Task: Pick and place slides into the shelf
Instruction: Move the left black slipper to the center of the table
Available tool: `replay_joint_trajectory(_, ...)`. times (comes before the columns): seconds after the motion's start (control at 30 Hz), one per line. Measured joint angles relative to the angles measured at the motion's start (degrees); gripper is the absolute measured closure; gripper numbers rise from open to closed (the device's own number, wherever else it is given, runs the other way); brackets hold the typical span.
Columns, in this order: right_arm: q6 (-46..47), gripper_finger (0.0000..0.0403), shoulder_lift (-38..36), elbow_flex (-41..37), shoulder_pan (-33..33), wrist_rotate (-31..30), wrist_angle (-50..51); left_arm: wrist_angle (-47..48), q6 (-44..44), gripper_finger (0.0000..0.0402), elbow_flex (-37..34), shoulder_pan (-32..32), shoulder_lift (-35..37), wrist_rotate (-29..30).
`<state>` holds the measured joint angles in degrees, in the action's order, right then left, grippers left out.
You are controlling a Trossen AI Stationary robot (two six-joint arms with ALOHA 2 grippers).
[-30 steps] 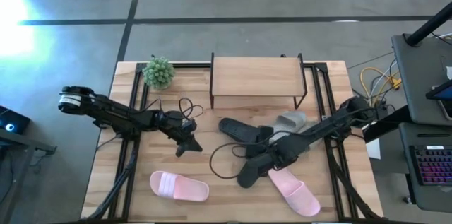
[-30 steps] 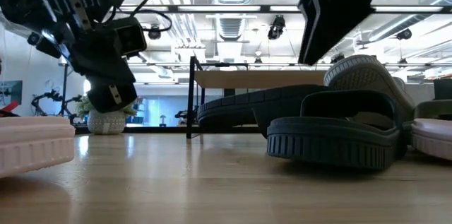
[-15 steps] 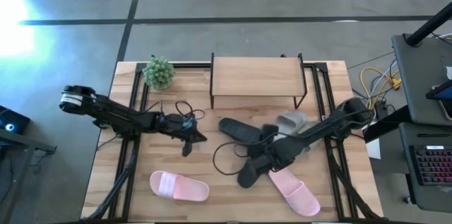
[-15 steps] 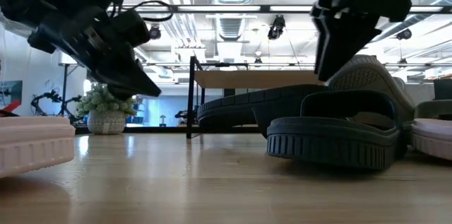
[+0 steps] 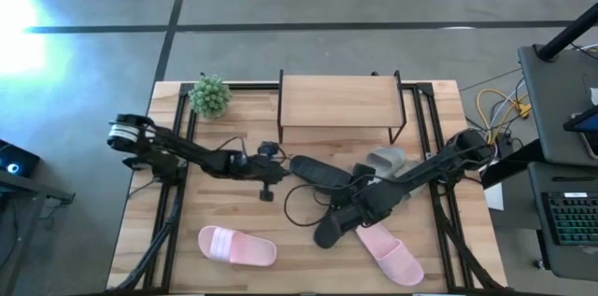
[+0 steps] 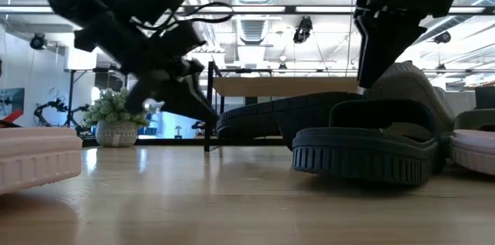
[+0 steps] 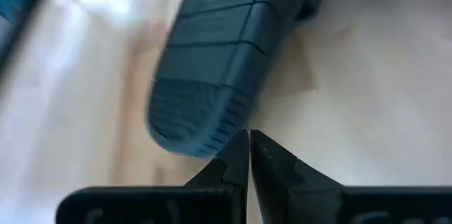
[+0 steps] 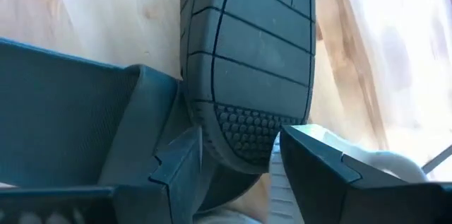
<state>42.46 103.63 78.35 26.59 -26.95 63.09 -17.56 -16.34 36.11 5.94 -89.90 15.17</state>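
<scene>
Slides: six show from above; two black rubber slides (image 5: 318, 173) crossed mid-tabletop, two pink slides (image 5: 237, 246) near the front edge, two pale grey slides (image 5: 386, 159) just beside the black ones
Shelf: small rack with light wooden top board (image 5: 337, 103) at the back, nothing on top
Left hand (image 7: 248, 155): fingers pressed together, empty, just at a black sole's end
Right hand (image 8: 236, 155): open, fingers either side of a black sole
Low view only: ridged sole edges
Tabletop (image 5: 187, 268): light wood

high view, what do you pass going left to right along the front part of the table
Pink slide → left gripper → black slide under the right gripper → second pink slide.
</scene>
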Motion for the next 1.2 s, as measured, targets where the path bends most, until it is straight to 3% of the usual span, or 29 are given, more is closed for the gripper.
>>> replay_joint_trajectory(0.13,4.2,0.0220,0.0,0.0,0.7,0.3,2.1,4.6,-5.3,0.0400,3.7,1.5,-1.3,7.2)
replay_joint_trajectory(0.3,9.4,0.0220,0.0,0.0,1.9,0.2,4.7,9.8,-5.0,0.0387,4.6,3.8,2.8,7.9)
replay_joint_trajectory(0.57,10.6,0.0220,0.0,0.0,2.9,0.0,5.3,11.1,-2.1,0.0285,4.4,5.9,7.8,8.1)
replay_joint_trajectory(0.83,13.0,0.0220,-0.1,0.6,2.9,-0.1,5.8,10.1,-5.0,0.0200,5.4,6.2,0.6,9.2)
replay_joint_trajectory(1.03,16.4,0.0220,-1.4,2.3,2.9,-0.3,5.7,7.2,-5.6,0.0191,8.8,6.2,-4.1,18.6)
replay_joint_trajectory(1.2,19.5,0.0220,-2.5,3.0,3.1,-2.1,6.3,4.9,-5.6,0.0191,10.8,6.2,-7.3,17.9)
